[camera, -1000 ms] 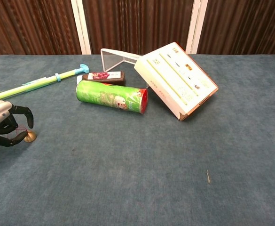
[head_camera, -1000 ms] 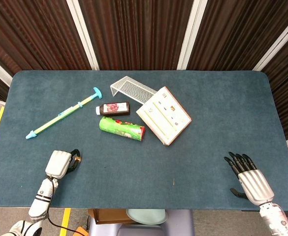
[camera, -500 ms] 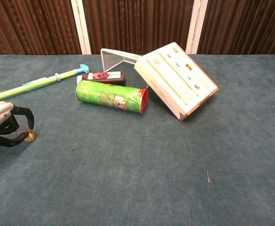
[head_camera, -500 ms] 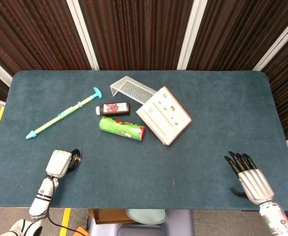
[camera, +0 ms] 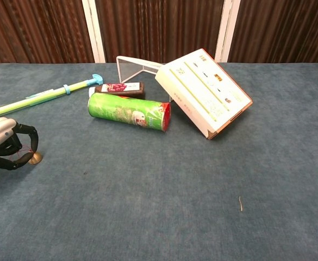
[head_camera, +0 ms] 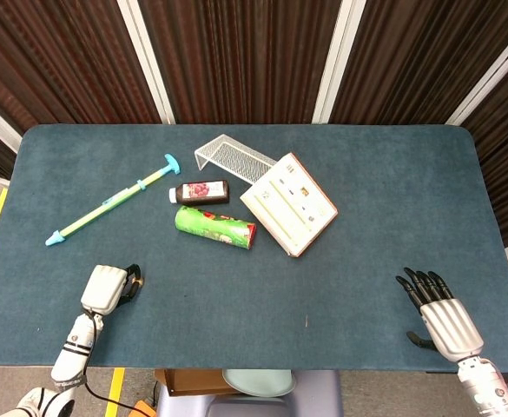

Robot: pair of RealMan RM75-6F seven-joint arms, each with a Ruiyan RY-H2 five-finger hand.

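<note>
Curling: left hand [camera: 6, 145] sits at the near-left table edge, fingers [camera: 27, 132] hooked in over a small brass-coloured object [camera: 35, 158] that rests on the cloth, touching or just short of it.
Change: over the last second the left hand creeps slightly nearer and lower in the chest view; the brass object does not shift.
Meaning: looks like a grasp being settled, not a lift; whether it is actually pinched, I cannot tell.
Right hand: right hand [head_camera: 436, 306] lies near-right, fingers close together, holding nothing, unmoved.
Further out: blue-green pump [head_camera: 112, 200], dark bottle [head_camera: 200, 191], green can [head_camera: 216, 226], box [head_camera: 288, 203] leaning on the wire rack [head_camera: 234, 157], all static mid-table.
Hidden: brass object is mostly covered by the fingers in the head view; right hand is outside the chest view; left palm is cut by the frame edge.
</note>
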